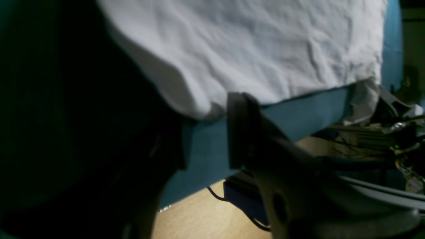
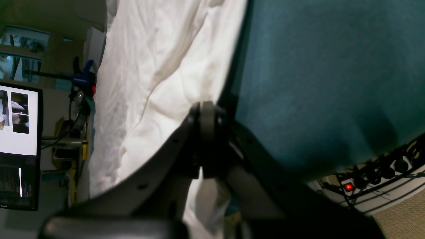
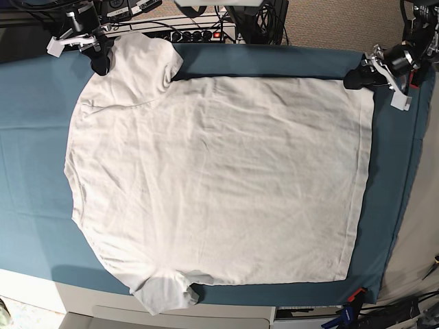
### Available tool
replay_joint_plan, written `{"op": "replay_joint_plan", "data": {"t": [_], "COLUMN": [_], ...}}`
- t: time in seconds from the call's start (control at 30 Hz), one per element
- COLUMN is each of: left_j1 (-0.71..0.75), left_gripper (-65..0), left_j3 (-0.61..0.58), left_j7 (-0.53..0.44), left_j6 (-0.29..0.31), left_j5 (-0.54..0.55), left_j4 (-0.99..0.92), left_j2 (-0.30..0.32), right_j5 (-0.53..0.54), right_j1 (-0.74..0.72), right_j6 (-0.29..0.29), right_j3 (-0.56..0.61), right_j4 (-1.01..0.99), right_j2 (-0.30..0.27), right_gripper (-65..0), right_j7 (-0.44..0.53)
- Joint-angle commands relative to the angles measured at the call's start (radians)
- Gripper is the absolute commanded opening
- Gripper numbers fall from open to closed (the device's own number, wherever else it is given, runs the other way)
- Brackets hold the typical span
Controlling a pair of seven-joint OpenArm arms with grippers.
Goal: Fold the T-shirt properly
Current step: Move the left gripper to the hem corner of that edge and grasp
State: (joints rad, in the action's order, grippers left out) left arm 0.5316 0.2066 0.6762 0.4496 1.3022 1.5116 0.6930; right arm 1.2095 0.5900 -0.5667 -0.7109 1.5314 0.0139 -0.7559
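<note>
Left wrist view: left hand [image 1: 206, 132], fingers standing apart, reaching at the hem corner of the white T-shirt [image 1: 252, 49]; whether cloth is pinched cannot be told.

Right wrist view: right hand [image 2: 207, 132], fingers pressing together, clamping the T-shirt's edge beside the teal cloth [image 2: 325, 76].

Base view: T-shirt [image 3: 219, 178] lying spread flat across the teal-covered worktop [image 3: 34, 137], right hand gripping at one far corner, left hand reaching at the other.
</note>
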Motion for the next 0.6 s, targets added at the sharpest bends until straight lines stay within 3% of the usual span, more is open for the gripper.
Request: {"op": "replay_joint_plan", "data": {"t": [0.0, 0.43, 0.57], "left_j1": [0.008, -0.02, -0.019], "left_gripper": [-46.4, -46.5, -46.5], "left_j3": [-0.001, 0.063, 0.108], "left_j7": [0.049, 0.036, 0.033], "left_j6": [-0.026, -0.027, -0.067], "left_j5": [-0.046, -0.069, -0.069], "left_j4": [-0.003, -0.003, -0.003], "left_j2": [0.013, 0.014, 0.014], "right_j5": [-0.025, -0.025, -0.024], "right_j1": [0.011, 0.039, 0.039], "right_j6": [0.013, 0.012, -0.016], "right_j3": [-0.001, -0.001, -0.001], "right_j4": [0.006, 0.006, 0.006], "right_j2": [-0.008, -0.008, -0.008], "right_gripper": [-65.0, -65.0, -65.0], "right_j7": [-0.022, 0.013, 0.025]}}
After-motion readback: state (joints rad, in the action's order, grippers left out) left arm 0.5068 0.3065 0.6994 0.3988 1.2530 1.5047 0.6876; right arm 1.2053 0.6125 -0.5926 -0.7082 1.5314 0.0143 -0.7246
